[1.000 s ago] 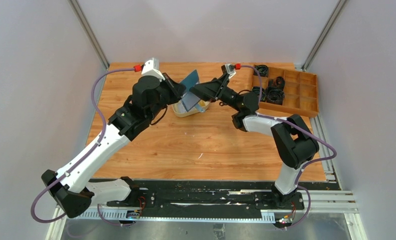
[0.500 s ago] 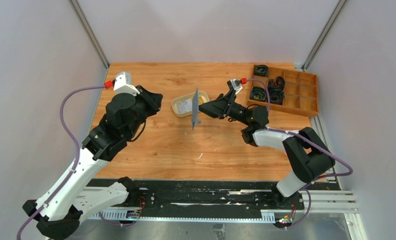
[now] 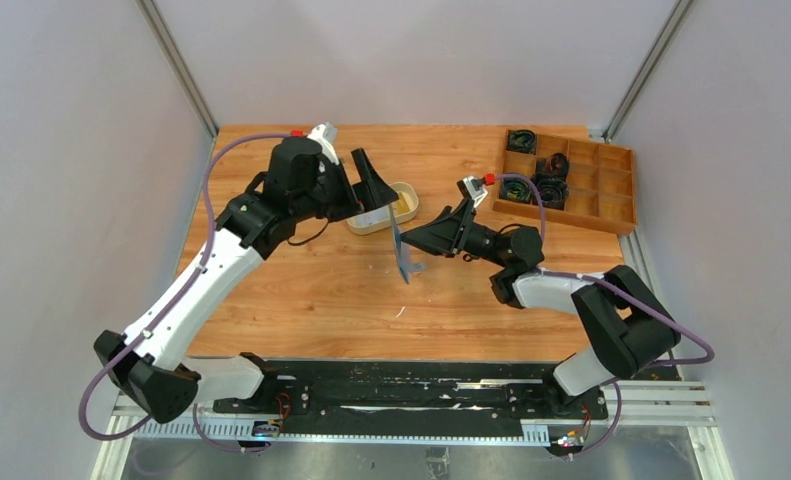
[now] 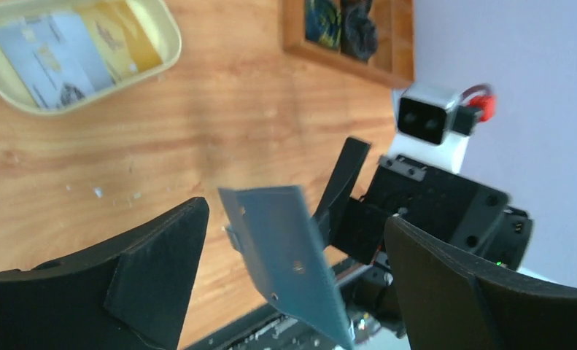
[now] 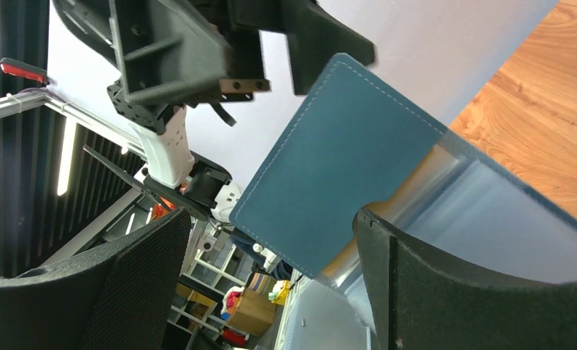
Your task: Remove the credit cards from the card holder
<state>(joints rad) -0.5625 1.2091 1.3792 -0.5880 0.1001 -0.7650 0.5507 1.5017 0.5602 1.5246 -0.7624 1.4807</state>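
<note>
The blue card holder (image 3: 403, 252) hangs edge-on above the table, just in front of the cream tray (image 3: 376, 224). My right gripper (image 3: 416, 240) has its jaws spread wide around it. In the right wrist view the card holder (image 5: 343, 160) runs behind one finger. My left gripper (image 3: 369, 195) stands open over the tray with nothing gripped between its fingers. The left wrist view shows the card holder (image 4: 292, 248) beyond my left gripper (image 4: 296, 219). Credit cards (image 4: 59, 51), whitish and yellow, lie flat in the tray (image 4: 167, 55).
A wooden compartment box (image 3: 591, 185) with black parts stands at the back right corner, also seen as the box (image 4: 343, 36) in the left wrist view. Grey walls and metal posts close in the table on three sides.
My left gripper swung back from the left to the tray and opened. My right gripper carried the card holder away from the tray, toward the near side.
</note>
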